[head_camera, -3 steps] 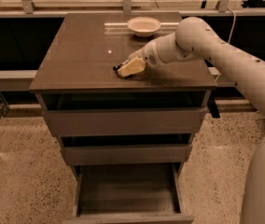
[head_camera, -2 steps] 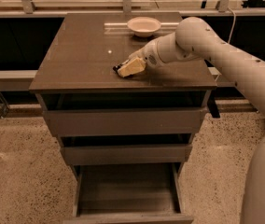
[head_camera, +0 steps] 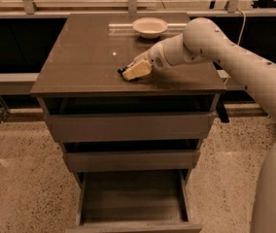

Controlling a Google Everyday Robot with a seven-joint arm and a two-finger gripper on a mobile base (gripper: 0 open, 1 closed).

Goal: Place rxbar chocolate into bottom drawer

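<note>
**On the cabinet top: gripper closed on the bar, bottom drawer open**

Camera view. Near the front edge of the cabinet top (head_camera: 84,57), a little right of its middle, the gripper (head_camera: 129,72) rests low against the surface. Its pale fingers (head_camera: 139,69) are drawn narrow into one wedge about the bar (head_camera: 122,72). The bar's dark end pokes out to the left of the fingertips and lies on the top. The arm (head_camera: 235,62) reaches in from the right, its white elbow bent above the cabinet's right rear corner.

A bowl (head_camera: 150,23) stands at the back of the top, near the middle of the rear edge and well apart from the gripper. Its inside shows pale and plain.

Below the top sit three drawers. The top drawer (head_camera: 128,126) and the middle drawer (head_camera: 130,160) each show a flat front with a dark gap above it. What lies inside them cannot be told.

The bottom drawer (head_camera: 133,226) is pulled well out toward the camera. Its side walls and front rim frame a flat dark floor, and only that plain surface shows inside. The bar is up on the cabinet top, not in this drawer.

Speckled flooring (head_camera: 26,188) spreads to either side of the cabinet.
</note>
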